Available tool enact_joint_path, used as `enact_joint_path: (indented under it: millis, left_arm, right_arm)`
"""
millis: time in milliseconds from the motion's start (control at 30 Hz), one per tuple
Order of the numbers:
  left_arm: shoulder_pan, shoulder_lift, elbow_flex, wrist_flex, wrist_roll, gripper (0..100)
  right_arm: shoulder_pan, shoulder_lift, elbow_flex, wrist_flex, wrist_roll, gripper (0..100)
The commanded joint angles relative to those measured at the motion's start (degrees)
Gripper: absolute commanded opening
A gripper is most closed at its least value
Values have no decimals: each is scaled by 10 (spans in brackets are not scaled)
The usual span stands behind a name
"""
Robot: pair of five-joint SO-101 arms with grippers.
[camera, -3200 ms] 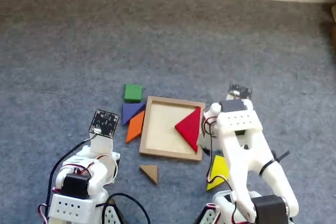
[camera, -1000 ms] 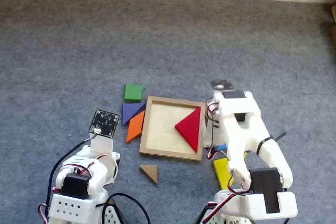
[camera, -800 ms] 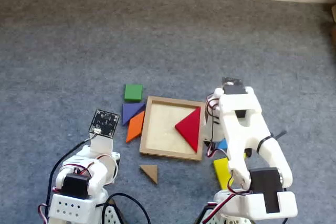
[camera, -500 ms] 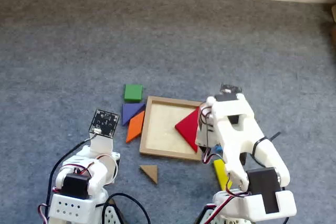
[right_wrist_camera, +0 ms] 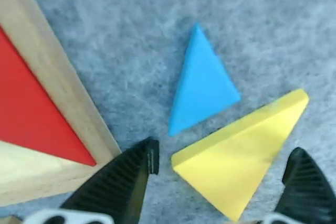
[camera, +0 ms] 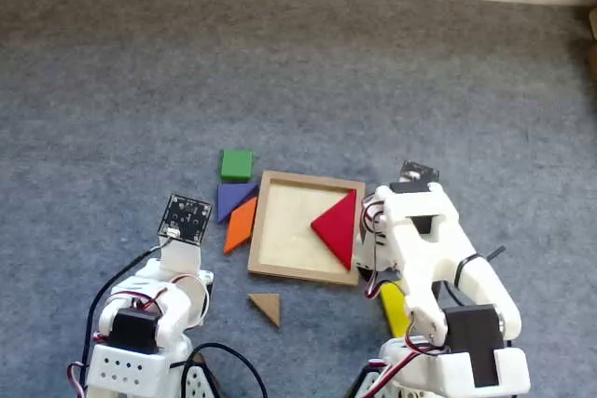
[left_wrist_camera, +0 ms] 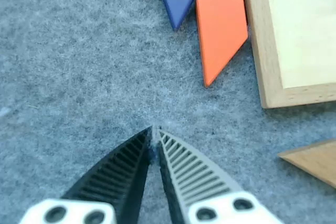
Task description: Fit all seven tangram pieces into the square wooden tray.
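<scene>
**A:** One piece, the red triangle [camera: 339, 224], lay in the tray [camera: 259, 230], on the side toward the right arm.

**B:** And the others?

**A:** The green square [camera: 236, 164], purple triangle [camera: 233, 199] and orange piece [camera: 241, 224] sat just outside the opposite side. The brown triangle [camera: 267, 306] was near the front edge. The blue triangle [right_wrist_camera: 202, 85] and yellow triangle [right_wrist_camera: 241, 161] lay beside the tray.

**B:** Jaws?

**A:** The right gripper [right_wrist_camera: 224, 155] had its jaws wide apart, either side of the yellow triangle. The left gripper [left_wrist_camera: 155, 135] had its jaws together over the carpet [left_wrist_camera: 79, 77].

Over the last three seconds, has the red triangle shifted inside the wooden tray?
No. The red triangle lies against the same side wall of the wooden tray, with one tip at the same far corner as in the earlier high views.
</scene>
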Motion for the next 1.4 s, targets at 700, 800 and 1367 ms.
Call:
enact_joint_path:
  millis: [700, 800, 1367]
  left_arm:
    - [-5, -13, 11, 1, 5, 5]
    - [-5, -13, 11, 1, 5, 5]
    - [-5, -13, 11, 1, 5, 5]
  right_arm:
    - [-15, -19, 4, 45, -2, 361]
    - [-15, -19, 4, 45, -2, 361]
    - [-15, -27, -1, 50, -1, 221]
